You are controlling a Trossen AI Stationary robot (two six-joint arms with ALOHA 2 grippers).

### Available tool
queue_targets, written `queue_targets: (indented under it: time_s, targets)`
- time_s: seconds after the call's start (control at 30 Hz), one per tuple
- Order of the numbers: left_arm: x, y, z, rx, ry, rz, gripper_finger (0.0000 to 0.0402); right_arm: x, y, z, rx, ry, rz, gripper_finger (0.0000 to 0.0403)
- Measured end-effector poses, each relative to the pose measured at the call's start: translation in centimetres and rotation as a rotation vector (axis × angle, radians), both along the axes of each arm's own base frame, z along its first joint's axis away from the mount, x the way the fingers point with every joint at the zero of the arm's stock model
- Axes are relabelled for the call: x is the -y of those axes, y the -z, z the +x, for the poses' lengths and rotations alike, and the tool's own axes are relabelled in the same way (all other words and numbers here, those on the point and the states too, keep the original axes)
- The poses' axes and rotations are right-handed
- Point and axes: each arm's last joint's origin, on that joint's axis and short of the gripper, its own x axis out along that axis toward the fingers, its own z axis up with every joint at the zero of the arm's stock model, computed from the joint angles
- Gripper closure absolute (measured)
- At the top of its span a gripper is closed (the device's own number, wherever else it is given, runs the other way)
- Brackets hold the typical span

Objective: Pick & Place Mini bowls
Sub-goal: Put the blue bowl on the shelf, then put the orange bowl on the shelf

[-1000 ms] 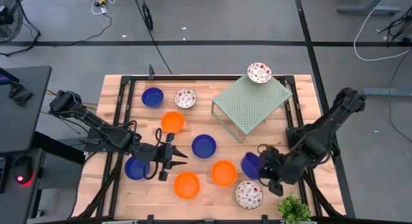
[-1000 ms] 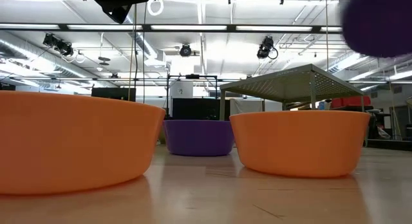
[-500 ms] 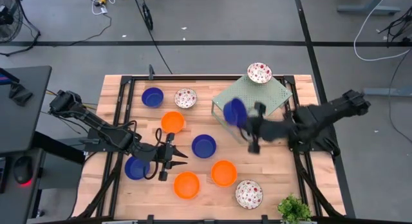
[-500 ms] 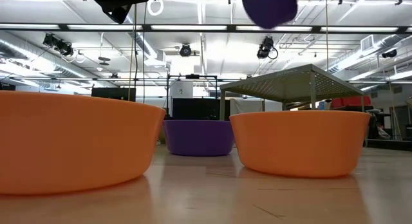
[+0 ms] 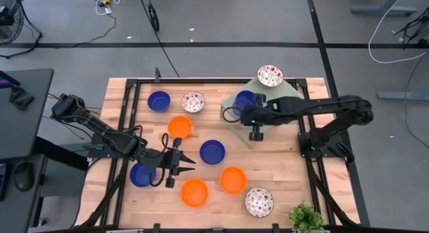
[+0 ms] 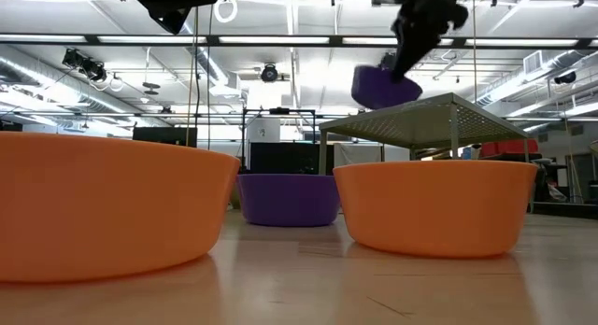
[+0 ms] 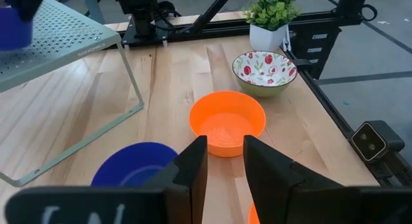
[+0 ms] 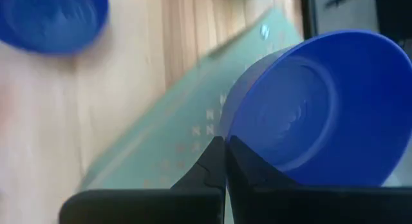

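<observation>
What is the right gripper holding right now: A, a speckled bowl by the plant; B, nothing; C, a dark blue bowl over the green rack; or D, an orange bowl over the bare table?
C: the right gripper is shut on the rim of a dark blue bowl, held just above the pale green rack; the low view shows the bowl tilted over the rack's top.

One dark blue mini bowl (image 5: 244,101) hangs tilted over the rack; nine others lie spread about.

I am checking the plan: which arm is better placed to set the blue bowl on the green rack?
Right. Its tool is shut on the blue bowl above the rack.
</observation>
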Motion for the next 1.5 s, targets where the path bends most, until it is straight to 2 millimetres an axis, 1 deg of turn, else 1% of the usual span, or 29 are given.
queue_targets:
  time_s: [0.1,0.17,0.37,0.63,0.73,1.0,1.13,1.27,1.4,1.5]
  targets:
    - [0.0,0.0,0.0,0.0,0.0,0.0,0.0296,0.5,0.9,0.3,-0.064,0.016,-0.006,0.0402]
    - [0.0,0.0,0.0,0.0,0.0,0.0,0.0296,0.7,1.1,0.4,-0.079,0.023,-0.01,0.0396]
    - [0.0,0.0,0.0,-0.001,-0.001,-0.003,0.0296,0.8,1.2,0.4,-0.085,0.041,-0.02,0.0378]
    - [0.0,0.0,0.0,-0.002,-0.001,-0.002,0.0296,0.9,1.2,0.4,-0.083,0.048,-0.027,0.0366]
    - [0.0,0.0,0.0,-0.002,-0.001,-0.002,0.0296,1.0,1.1,0.4,-0.076,0.072,-0.054,0.0358]
    - [0.0,0.0,0.0,-0.003,-0.001,-0.002,0.0296,1.1,1.0,0.5,-0.059,0.102,-0.113,0.0315]
    - [0.0,0.0,0.0,-0.003,-0.001,-0.002,0.0296,1.2,0.9,0.4,-0.035,0.156,-0.136,0.0293]
    - [0.0,0.0,0.0,-0.002,-0.001,-0.002,0.0296,1.2,0.5,0.1,0.006,0.205,-0.132,0.0282]
    - [0.0,0.0,0.0,-0.003,-0.001,-0.002,0.0296,0.4,-0.2,-0.4,0.081,0.255,-0.093,0.0284]
    - [0.0,0.0,0.0,-0.003,-0.001,-0.002,0.0296,-1.5,-0.9,-0.7,0.158,0.229,-0.023,0.029]
